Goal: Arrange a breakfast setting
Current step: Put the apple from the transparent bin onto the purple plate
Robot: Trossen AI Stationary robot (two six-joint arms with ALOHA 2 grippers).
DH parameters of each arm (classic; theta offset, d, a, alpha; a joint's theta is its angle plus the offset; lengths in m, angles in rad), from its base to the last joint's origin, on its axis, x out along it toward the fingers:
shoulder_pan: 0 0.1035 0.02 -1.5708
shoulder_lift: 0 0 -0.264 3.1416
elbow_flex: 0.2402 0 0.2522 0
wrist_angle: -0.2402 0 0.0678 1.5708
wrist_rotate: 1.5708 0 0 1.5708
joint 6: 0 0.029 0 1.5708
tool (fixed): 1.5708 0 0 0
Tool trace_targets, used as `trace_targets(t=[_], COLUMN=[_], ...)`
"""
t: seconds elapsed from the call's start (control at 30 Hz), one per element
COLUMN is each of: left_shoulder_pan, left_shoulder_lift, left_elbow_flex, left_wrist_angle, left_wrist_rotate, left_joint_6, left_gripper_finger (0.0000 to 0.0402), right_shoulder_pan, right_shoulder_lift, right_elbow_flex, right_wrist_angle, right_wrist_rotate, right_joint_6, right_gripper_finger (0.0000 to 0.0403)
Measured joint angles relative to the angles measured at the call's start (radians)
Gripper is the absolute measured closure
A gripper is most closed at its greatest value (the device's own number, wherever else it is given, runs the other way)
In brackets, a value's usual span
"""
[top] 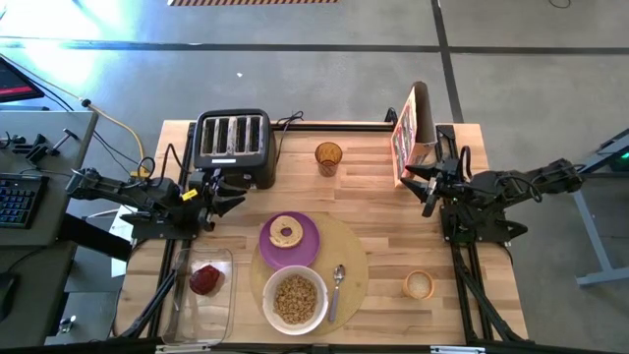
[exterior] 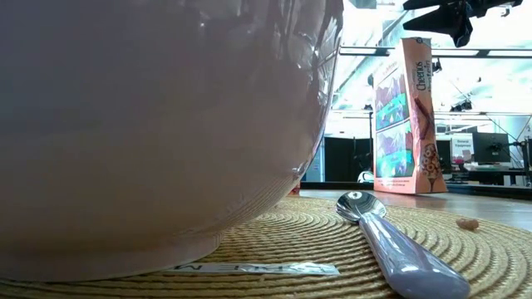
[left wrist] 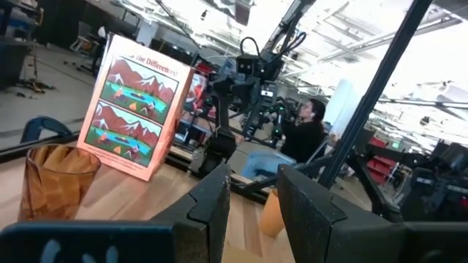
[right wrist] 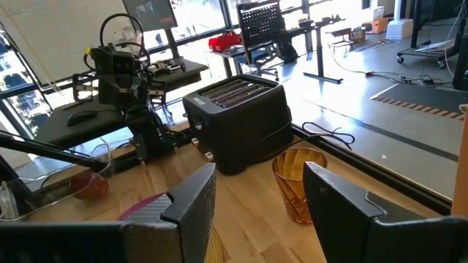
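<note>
high view | placemat (top: 352, 258) near front edge | small cup at right side

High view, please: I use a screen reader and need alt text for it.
A round placemat holds a purple plate with a bagel, a bowl of cereal and a spoon. Both arms wait at the table's sides, beside a toaster and cereal box.
</note>
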Motion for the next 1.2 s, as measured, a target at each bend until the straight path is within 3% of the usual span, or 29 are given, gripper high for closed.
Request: trace_targets(t=[0.37,0.9,1.2], left_shoulder_pan=[0.0,0.0,0.0], left_shoulder_lift=[0.011,0.244,0.407], left_elbow_flex=[0.01,0.503,0.706], left_wrist_angle=[-0.036,-0.948,-1.31], left_wrist_rotate=[-0.018,-0.017,0.069], left_joint_6=[0.067,-0.318,-0.446], left_gripper_finger=[0.0297,0.0298,0.0298], right_shoulder_pan=[0.0,0.0,0.0], right_shoulder_lift=[0.0,0.0,0.0], right_elbow_flex=[0.0,0.0,0.0], right_wrist_angle=[0.0,0.0,0.0], right_wrist_rotate=[0.0,0.0,0.0], right_joint_6=[0.0,-0.001,-0.001], right_gripper_finger=[0.0214,0.0214,0.0214])
